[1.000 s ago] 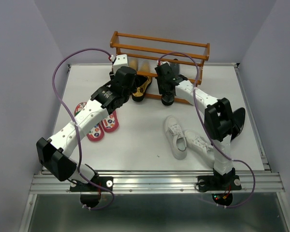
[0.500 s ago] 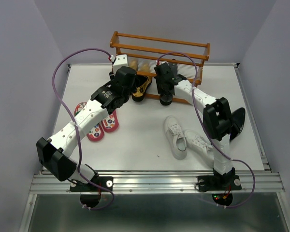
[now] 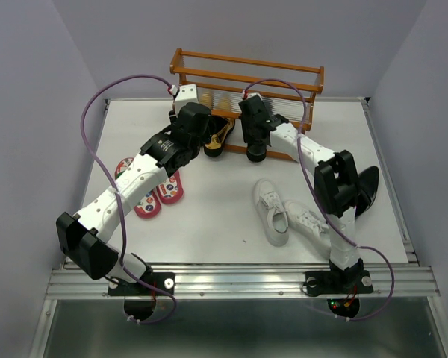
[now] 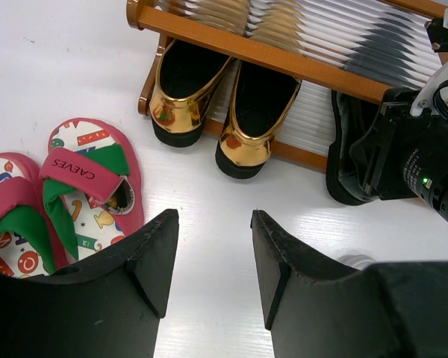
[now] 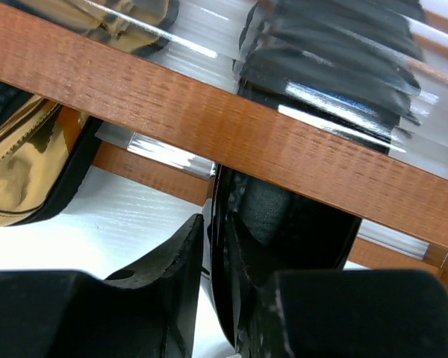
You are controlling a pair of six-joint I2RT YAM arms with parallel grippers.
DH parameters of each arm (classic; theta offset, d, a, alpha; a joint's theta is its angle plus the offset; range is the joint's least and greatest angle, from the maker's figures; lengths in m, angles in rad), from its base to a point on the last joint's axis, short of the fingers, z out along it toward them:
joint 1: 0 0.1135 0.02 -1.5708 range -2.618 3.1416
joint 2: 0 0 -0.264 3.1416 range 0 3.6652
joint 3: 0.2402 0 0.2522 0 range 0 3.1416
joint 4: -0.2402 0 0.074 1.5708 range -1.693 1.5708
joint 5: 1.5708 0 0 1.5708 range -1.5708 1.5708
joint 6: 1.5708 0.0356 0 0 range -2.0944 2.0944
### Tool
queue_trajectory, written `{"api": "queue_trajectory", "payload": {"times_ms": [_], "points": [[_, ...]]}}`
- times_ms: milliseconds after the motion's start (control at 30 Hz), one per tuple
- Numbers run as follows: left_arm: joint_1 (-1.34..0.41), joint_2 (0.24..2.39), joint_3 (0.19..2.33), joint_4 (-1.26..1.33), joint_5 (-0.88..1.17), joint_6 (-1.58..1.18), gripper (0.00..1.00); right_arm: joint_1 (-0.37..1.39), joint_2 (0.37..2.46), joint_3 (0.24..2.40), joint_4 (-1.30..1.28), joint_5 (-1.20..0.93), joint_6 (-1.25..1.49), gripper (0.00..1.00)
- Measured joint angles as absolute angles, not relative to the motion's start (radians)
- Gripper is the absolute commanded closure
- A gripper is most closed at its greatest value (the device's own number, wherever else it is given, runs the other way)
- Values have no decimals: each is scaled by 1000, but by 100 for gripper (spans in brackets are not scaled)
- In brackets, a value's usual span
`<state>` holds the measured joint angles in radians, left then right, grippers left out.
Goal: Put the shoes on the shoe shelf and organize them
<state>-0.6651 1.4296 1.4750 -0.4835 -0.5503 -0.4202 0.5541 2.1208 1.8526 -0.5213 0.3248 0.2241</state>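
The shoe shelf (image 3: pixel 246 74) stands at the back. Two gold loafers (image 4: pixel 187 89) sit side by side in its lower tier, also seen from the top (image 3: pixel 218 138). My left gripper (image 4: pixel 213 224) is open and empty, hovering over bare table in front of them (image 3: pixel 196 142). My right gripper (image 5: pixel 215 231) is slightly open around the side wall of a black boot (image 5: pixel 299 216) at the lower tier's front rail (image 5: pixel 209 112), right of the loafers (image 3: pixel 255 142). Pink flip-flops (image 3: pixel 145 190) lie left, white sneakers (image 3: pixel 284 212) in the middle.
A second black boot (image 3: pixel 367 190) lies at the right, partly behind my right arm. The flip-flops (image 4: pixel 89 179) are just left of my left fingers. The shelf's top tier (image 3: pixel 284 97) holds nothing I can see. Purple cables loop over both arms.
My right gripper has shifted the black boot slightly left and toward the shelf. The left arm has not visibly moved.
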Motion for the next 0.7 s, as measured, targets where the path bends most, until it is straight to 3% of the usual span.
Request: {"api": "queue_trajectory", "payload": {"times_ms": [200, 233, 267, 700], "points": [[-665, 1429, 1475, -484, -549, -421, 45, 553, 2120, 1853, -522, 302, 236, 77], [-665, 1429, 1475, -484, -548, -421, 45, 552, 2120, 1853, -522, 298, 238, 84], [-665, 1429, 1475, -484, -547, -421, 45, 550, 2119, 1853, -522, 292, 242, 99], [-665, 1402, 1468, -484, -546, -426, 45, 558, 2119, 1866, -525, 270, 250, 99]]}}
